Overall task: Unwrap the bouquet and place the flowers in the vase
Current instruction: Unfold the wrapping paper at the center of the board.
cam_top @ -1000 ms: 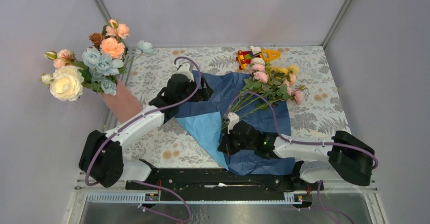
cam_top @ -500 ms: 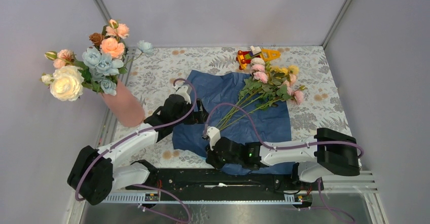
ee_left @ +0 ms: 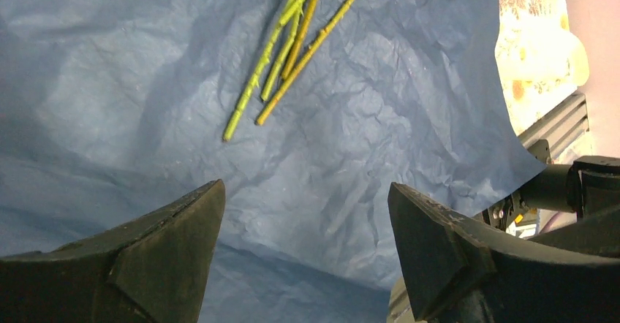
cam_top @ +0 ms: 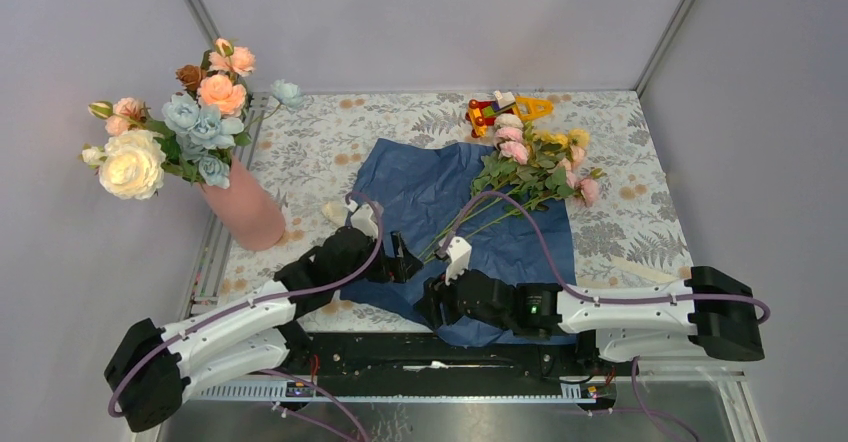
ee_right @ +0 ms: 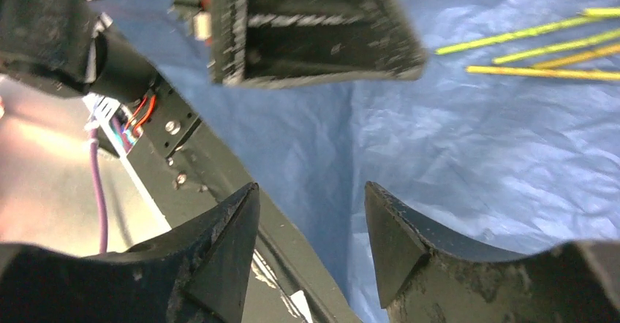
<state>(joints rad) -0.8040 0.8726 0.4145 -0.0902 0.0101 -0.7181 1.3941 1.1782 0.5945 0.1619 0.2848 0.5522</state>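
The bouquet's blue paper (cam_top: 500,247) lies spread out flat, dark side up. The flowers (cam_top: 540,160), small pink, yellow and cream roses, rest on its far right part, with green stems (ee_left: 281,60) running down toward the middle. The salmon-pink vase (cam_top: 247,214) stands at the left with larger blooms in it. My left gripper (ee_left: 305,221) hangs open over the paper's near left part, nothing between its fingers (ee_left: 183,242). My right gripper (ee_right: 311,213) is open at the paper's near edge, holding nothing. The two grippers (cam_top: 405,262) (cam_top: 432,307) sit close together.
A red-and-yellow toy (cam_top: 505,110) lies at the back beside the rose heads. A small cream piece (cam_top: 333,210) lies left of the paper, and a pale strip (cam_top: 640,268) to its right. The black base rail (ee_right: 241,184) runs just under the right gripper.
The right gripper has opened and let go of the paper, whose folded-over light-blue flap now lies flat. The left arm has drawn back toward the near edge.
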